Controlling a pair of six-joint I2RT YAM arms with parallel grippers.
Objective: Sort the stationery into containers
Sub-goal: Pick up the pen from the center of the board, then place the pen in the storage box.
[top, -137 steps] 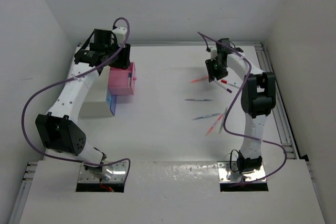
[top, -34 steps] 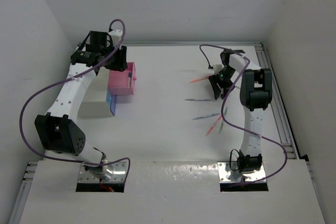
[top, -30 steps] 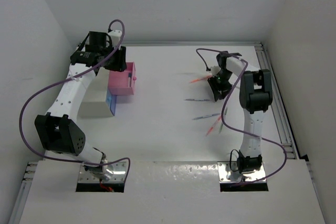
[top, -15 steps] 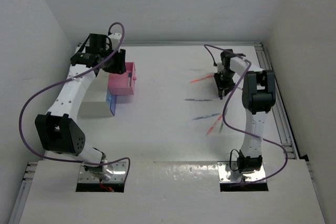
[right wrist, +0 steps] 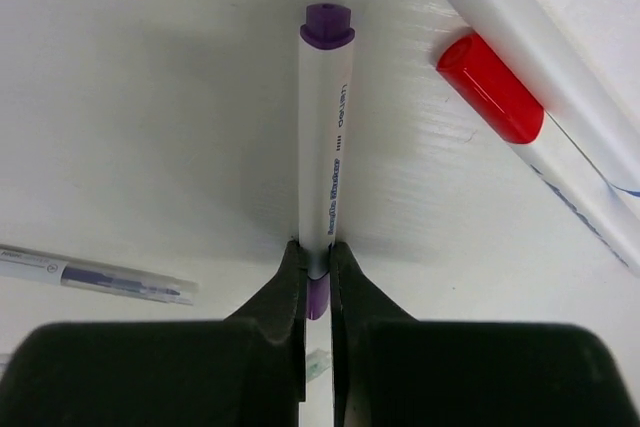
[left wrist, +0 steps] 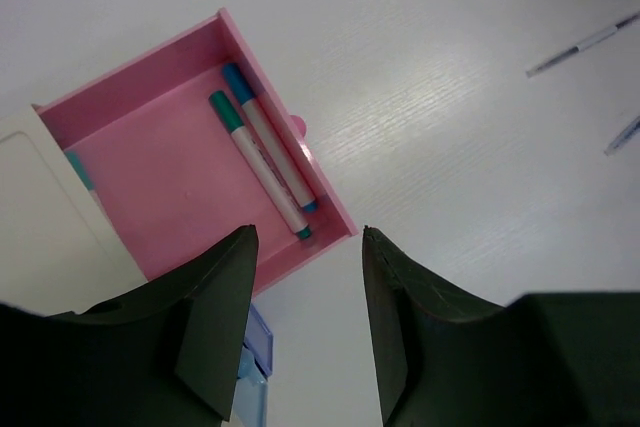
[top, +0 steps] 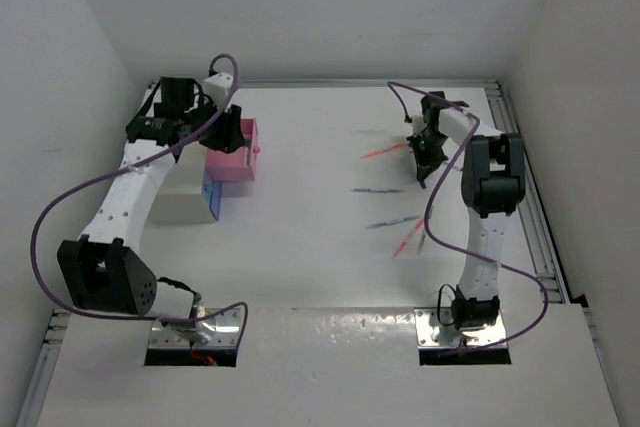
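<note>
Reading the top view as a clock face with the arm bases at 6 o'clock, I had a white wood-grain surface [top: 300, 127] boxed in by plain white walls at 9, 12 and 3 o'clock, and a metal rail [top: 530, 197] along the 3 o'clock edge.

The right gripper [right wrist: 315, 277] was out near 2 o'clock, pressed together on the lower end of a purple-capped marker [right wrist: 326, 147] that lay flat on the surface. In the wrist view a red-capped marker [right wrist: 490, 102] and a blue-capped marker [right wrist: 530, 17] lay just beside it toward 2 o'clock. A clear pen [right wrist: 95, 275] sat off at 8 o'clock.

More loose pens lay between 1 and 4 o'clock of the surface: an orange pen [top: 383, 151], a purple one [top: 378, 190], a blue one [top: 392, 222] and a red one [top: 407, 240].

The left gripper [left wrist: 305, 237] hung spread and holding nothing above the near edge of the pink drawer-box [left wrist: 150, 177], at about 10 o'clock. Two markers lay side by side inside that box, one teal-capped [left wrist: 258, 165], one with a blue cap [left wrist: 270, 147]. The blue drawer-box [top: 211, 197] sat toward 6 o'clock of the pink one, against a white cabinet [top: 180, 197].
</note>
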